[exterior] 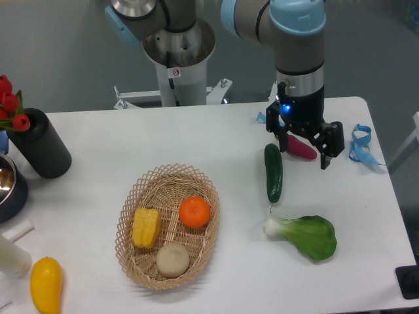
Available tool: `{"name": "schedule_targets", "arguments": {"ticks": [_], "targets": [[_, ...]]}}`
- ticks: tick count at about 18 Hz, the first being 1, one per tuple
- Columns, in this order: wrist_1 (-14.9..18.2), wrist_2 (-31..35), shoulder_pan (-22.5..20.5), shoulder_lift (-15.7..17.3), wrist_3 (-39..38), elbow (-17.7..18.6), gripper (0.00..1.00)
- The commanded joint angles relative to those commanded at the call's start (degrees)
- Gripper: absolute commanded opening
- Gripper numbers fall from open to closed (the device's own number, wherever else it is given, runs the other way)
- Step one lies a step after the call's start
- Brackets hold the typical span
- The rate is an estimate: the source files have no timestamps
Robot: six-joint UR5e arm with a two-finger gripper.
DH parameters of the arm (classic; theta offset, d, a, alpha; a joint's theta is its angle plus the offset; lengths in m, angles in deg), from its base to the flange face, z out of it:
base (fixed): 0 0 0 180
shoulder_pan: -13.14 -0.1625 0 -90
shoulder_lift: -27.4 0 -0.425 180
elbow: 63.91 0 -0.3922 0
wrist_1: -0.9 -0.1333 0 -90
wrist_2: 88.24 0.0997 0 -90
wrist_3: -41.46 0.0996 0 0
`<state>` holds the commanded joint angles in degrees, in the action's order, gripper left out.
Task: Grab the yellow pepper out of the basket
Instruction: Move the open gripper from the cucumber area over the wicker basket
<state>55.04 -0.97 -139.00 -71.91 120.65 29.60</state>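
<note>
The yellow pepper point(145, 227) lies in the left part of the oval wicker basket point(196, 180), next to an orange point(194, 212) and a pale round item point(173, 260). My gripper point(303, 156) hangs over the right side of the table, far to the right of the basket and above a pink-red vegetable point(302, 148). Its two black fingers stand apart, with nothing held between them.
A green cucumber point(273, 172) and a bok choy point(306, 235) lie right of the basket. A smooth yellow fruit point(46, 284) sits at the front left. A black cylinder with red flowers point(39, 144), a dark bowl point(8, 186) and blue ribbon point(363, 145) stand near the edges.
</note>
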Motion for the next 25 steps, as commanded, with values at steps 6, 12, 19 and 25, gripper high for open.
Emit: {"name": "schedule_targets", "arguments": {"ticks": [6,12,19,25], "targets": [[-0.09,0.0,0.18,-0.18,0.0,0.35,1.0],[-2.71,-0.88,2.81,0.62,-11.65,3.43,1.0],[-3.25,-0.97,13.34,-2.37,-26.52,5.8,1.0],[-3.16,-2.99,18.53,-4.74,-41.12,6.68,1.0]]}}
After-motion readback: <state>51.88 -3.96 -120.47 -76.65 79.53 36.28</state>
